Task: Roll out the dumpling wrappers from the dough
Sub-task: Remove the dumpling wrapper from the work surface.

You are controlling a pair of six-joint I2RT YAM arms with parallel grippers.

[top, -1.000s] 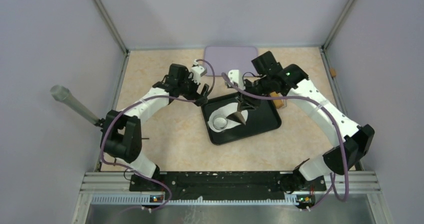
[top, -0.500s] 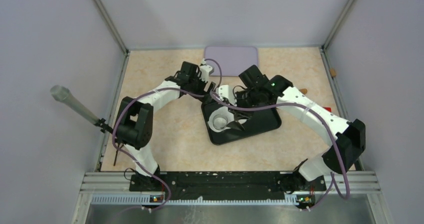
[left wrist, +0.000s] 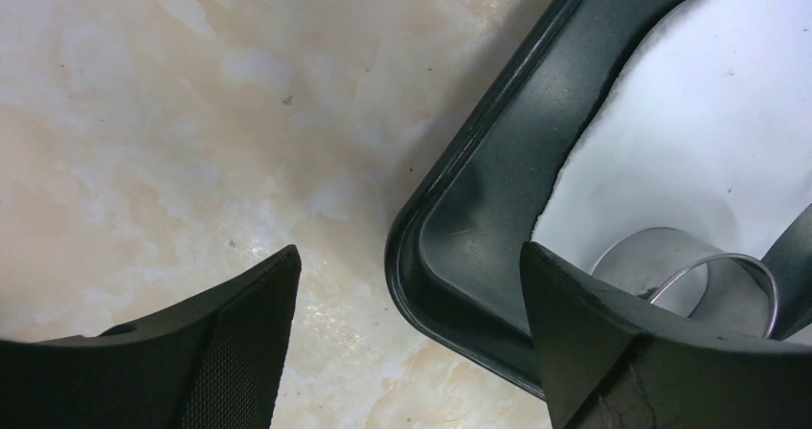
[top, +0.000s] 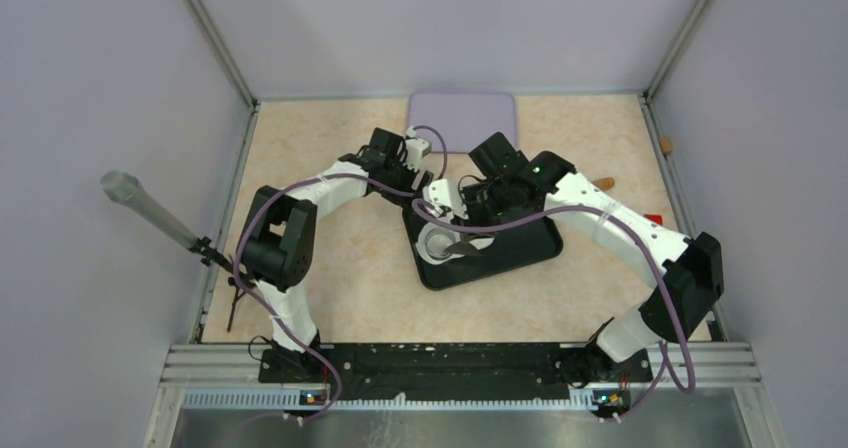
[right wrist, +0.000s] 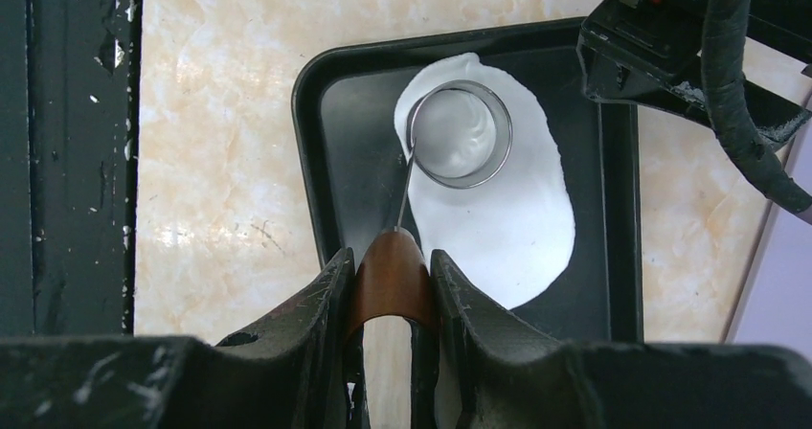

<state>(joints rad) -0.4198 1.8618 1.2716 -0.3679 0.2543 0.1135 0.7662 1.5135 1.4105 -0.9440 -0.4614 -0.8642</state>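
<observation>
The dough [right wrist: 517,218] is a flat white sheet with a bumpy edge. It lies inside the black tray [right wrist: 354,161], and dark tray floor shows all round it. A shiny metal ring [right wrist: 460,134] sits on the end of the dough that is close to a tray corner. White dough shows inside the ring. A flat metal blade, seen edge-on, goes from beside the ring up to a brown handle [right wrist: 388,295].

The right gripper [right wrist: 388,261] has its two fingers squeezed on the brown handle, one finger on each side. It holds the handle up above the tray.

The left gripper [left wrist: 407,257] is at another corner of the tray, the far left one in the top view. Its two fingers stand wide apart and hold nothing. In its own camera, one finger is over the table [left wrist: 191,113] and the other is over the tray, with the round tray corner showing between them. I cannot tell if the fingers touch the tray.

The tray rests on the pale, marble-looking table. A light purple board [top: 462,120] lies on the table just behind the tray, at the far edge
</observation>
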